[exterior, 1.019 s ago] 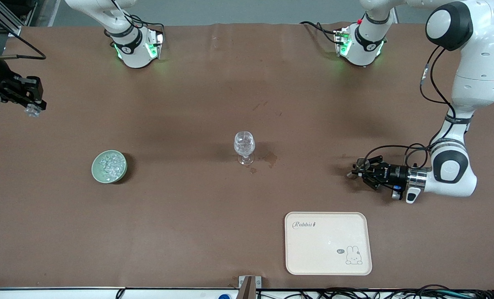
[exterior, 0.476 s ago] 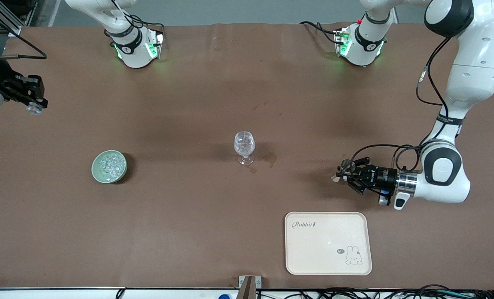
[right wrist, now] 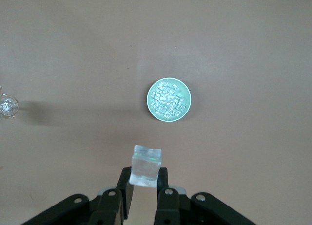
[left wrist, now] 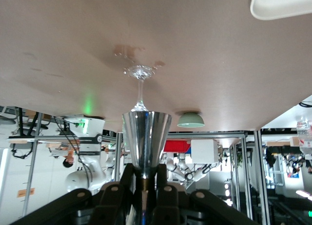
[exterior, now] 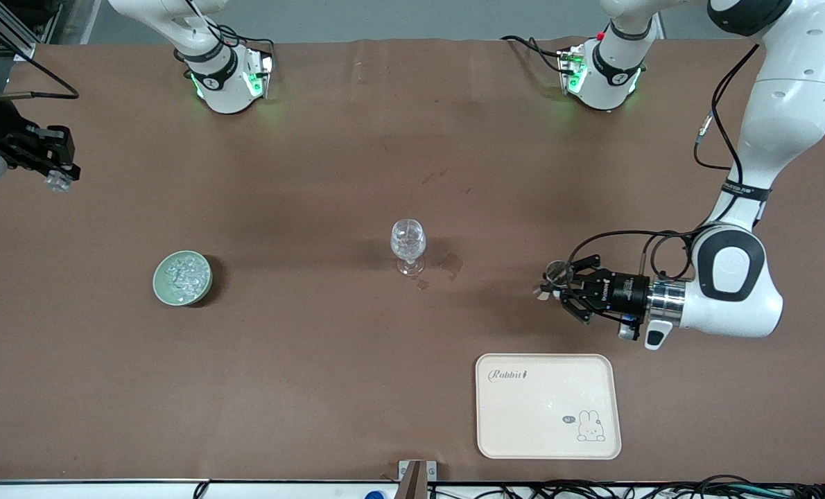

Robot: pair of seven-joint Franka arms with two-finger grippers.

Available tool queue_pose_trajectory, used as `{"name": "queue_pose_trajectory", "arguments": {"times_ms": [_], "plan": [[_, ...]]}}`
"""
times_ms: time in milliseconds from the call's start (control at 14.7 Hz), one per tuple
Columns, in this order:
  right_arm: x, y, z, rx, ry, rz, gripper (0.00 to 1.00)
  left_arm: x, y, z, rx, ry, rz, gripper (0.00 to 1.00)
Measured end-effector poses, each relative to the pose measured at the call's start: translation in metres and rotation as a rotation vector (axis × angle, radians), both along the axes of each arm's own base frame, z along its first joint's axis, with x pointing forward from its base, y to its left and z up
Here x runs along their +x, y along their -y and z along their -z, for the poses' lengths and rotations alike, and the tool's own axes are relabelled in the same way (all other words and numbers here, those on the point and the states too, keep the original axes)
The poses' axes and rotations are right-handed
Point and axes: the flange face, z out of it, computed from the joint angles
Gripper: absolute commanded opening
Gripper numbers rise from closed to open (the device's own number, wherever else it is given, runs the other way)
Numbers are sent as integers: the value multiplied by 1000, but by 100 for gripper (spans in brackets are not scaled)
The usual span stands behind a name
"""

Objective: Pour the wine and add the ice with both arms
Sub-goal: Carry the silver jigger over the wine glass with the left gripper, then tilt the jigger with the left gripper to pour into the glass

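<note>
A clear stemmed glass (exterior: 407,246) stands at the table's middle with whitish chunks in it. My left gripper (exterior: 563,290) lies sideways, well above the table toward the left arm's end, shut on a silver conical cup (exterior: 550,281). In the left wrist view the cup (left wrist: 145,137) points at the glass (left wrist: 140,88). My right gripper (exterior: 57,179) is over the table's right-arm end, shut on an ice cube (exterior: 55,183). The right wrist view shows the cube (right wrist: 145,165) between the fingers, above the table. More ice (exterior: 184,276) fills the pale green bowl (exterior: 156,281).
A cream tray (exterior: 548,405) with a rabbit print lies near the front edge, nearer the camera than the left gripper. A wet stain (exterior: 449,263) marks the table beside the glass. The right wrist view shows the bowl (right wrist: 149,99) and the glass (right wrist: 8,106).
My left gripper has moved with the silver cup toward the stemmed glass. My right gripper has shifted only slightly and holds the ice cube as before.
</note>
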Motion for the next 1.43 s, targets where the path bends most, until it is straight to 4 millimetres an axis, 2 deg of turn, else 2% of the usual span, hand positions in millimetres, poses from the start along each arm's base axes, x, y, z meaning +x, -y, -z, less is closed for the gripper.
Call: {"name": "queue_pose_trajectory", "arguments": {"times_ms": [204, 408, 883, 1427], "plan": [[1, 0, 1, 0, -2, -1, 4, -4, 49, -15, 58, -5, -25, 1], [1, 0, 2, 0, -3, -1, 4, -11, 86, -13, 106, -21, -57, 1], [1, -2, 2, 0, -4, -6, 4, -37, 128, -15, 181, -29, -65, 1], [3, -3, 5, 0, -8, -8, 4, -68, 184, -35, 402, -48, -59, 1]]}}
